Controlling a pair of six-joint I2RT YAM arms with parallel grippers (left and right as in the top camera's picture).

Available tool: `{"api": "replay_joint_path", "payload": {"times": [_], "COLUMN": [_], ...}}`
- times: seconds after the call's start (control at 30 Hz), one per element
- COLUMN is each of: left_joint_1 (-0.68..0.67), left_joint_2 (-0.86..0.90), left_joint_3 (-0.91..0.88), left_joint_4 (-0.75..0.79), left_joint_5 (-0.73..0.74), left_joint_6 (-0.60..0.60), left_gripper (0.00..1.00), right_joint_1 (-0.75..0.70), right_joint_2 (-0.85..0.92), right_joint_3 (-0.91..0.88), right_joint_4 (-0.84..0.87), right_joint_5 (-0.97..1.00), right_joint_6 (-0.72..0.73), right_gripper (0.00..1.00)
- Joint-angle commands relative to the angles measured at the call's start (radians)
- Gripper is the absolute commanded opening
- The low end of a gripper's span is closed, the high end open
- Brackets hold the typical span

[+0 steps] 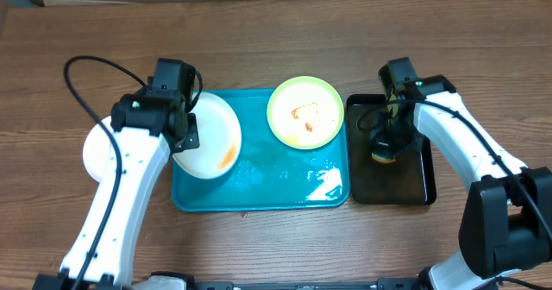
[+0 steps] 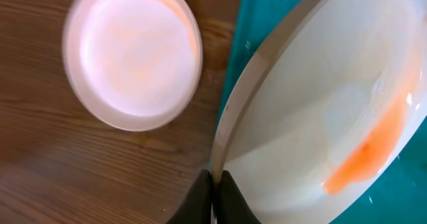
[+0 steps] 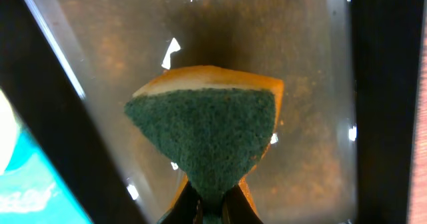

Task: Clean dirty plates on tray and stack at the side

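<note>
Turquoise plastic is my landmark: the tray (image 1: 259,195) lies mid-table on the wooden table (image 1: 276,31), glossy, with bright glints on its floor.

Over the tray's left rim, my left gripper (image 2: 213,199) has its fingers pinched together on the edge of the smeared white plate (image 1: 211,139). From the left wrist camera that plate sits tilted, with its gripped edge toward the table side and the rest reaching over the tray. An orange sauce streak (image 2: 367,154) runs across its lower inner face. I cannot tell whether its far edge touches the tray floor.

In the tray's back right corner the yellow-green plate (image 1: 305,111) lies flat, with thin orange-red marks near its centre.

Left of the tray, clear of its rim and resting on bare wood, is the second white plate (image 2: 133,54). It shows only a faint orange tint. My left arm covers part of it in the overhead view.

Just beside the tray's right rim stands the black tray (image 1: 414,191). My right gripper (image 3: 212,209) is down inside it, fingers closed tight on the sponge (image 3: 207,131). The sponge's green scouring face is toward the wrist camera and its orange body shows along the top edge. Brownish film covers the black tray's floor around it.
</note>
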Motion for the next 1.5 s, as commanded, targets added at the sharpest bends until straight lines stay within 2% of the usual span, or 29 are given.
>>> {"api": "replay_joint_path", "payload": {"times": [0.0, 0.27, 0.37, 0.57, 0.67, 0.83, 1.13, 1.23, 1.47], "left_joint_1": [-0.084, -0.361, -0.46, -0.558, -0.561, -0.568, -0.586, -0.592, -0.606], "left_joint_2": [-0.063, -0.061, -0.061, -0.026, 0.013, 0.052, 0.054, 0.054, 0.054], "left_joint_3": [0.018, 0.018, 0.018, 0.017, 0.017, 0.017, 0.017, 0.017, 0.017], "left_joint_4": [0.026, 0.064, 0.069, 0.067, 0.055, 0.042, 0.047, 0.08, 0.101], "left_joint_5": [-0.24, -0.619, -0.698, -0.749, -0.75, -0.852, -0.855, -0.859, -0.826], "left_joint_6": [-0.085, -0.102, -0.102, -0.098, -0.09, -0.081, -0.082, -0.007, -0.002], "left_gripper": [0.04, 0.04, 0.04, 0.04, 0.04, 0.04, 0.04, 0.04, 0.04], "right_joint_1": [-0.003, -0.003, -0.003, -0.003, -0.003, -0.003, -0.003, -0.003, -0.003], "right_joint_2": [-0.014, -0.014, -0.014, -0.014, -0.014, -0.014, -0.014, -0.014, -0.014], "right_joint_3": [-0.064, -0.123, -0.123, -0.123, -0.123, -0.123, -0.123, -0.123, -0.123], "right_joint_4": [0.04, 0.088, 0.095, 0.092, 0.09, 0.091, 0.091, 0.09, 0.09], "right_joint_5": [0.011, -0.014, -0.015, -0.023, -0.023, -0.03, -0.03, -0.03, -0.029], "right_joint_6": [0.012, 0.012, 0.012, 0.012, 0.012, 0.012, 0.012, 0.011, 0.011], "right_gripper": [0.04, 0.04, 0.04, 0.04, 0.04, 0.04, 0.04, 0.04, 0.04]}}
